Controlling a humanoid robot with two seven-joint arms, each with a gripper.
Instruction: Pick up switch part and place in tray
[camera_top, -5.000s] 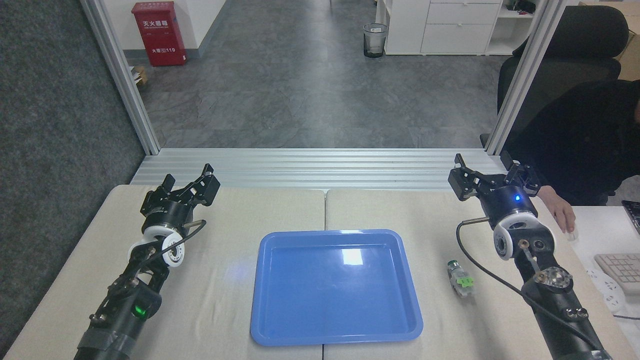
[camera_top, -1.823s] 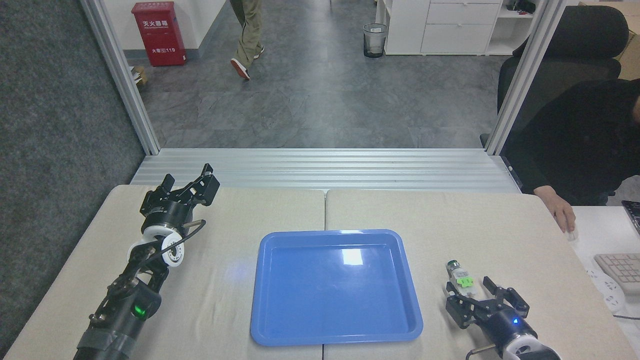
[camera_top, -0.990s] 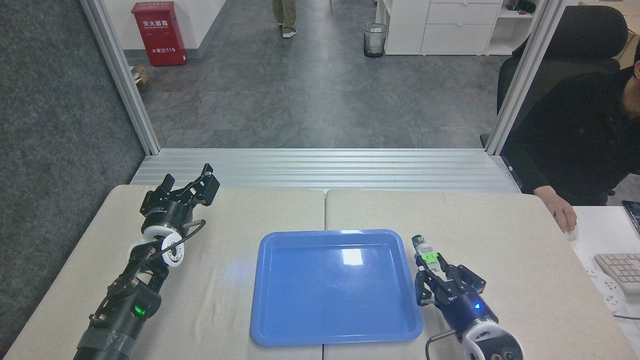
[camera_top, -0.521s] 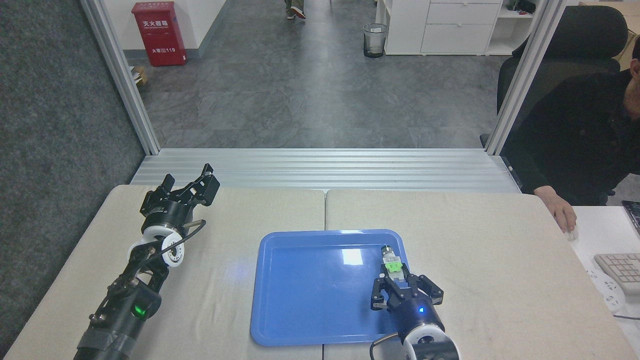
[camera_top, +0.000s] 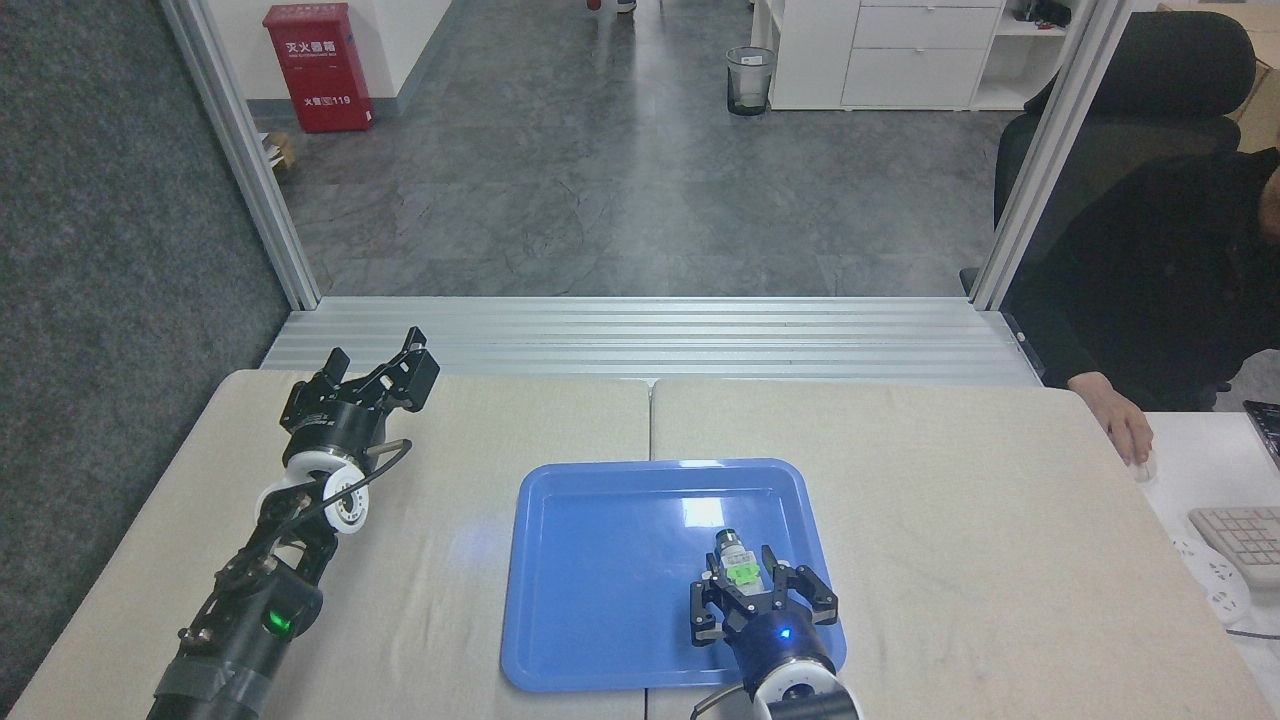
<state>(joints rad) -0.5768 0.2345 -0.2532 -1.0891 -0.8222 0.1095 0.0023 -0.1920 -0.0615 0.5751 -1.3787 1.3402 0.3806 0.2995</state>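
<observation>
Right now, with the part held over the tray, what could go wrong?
The right gripper holds the switch part by its near end only, so it may tip or roll on release. It sits over the tray's right side, near the rim; a bounce could send it out. I cannot tell how high it hangs.

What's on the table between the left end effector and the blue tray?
Nothing: in the head view, only bare beige table separates the left end effector from the tray.
</observation>
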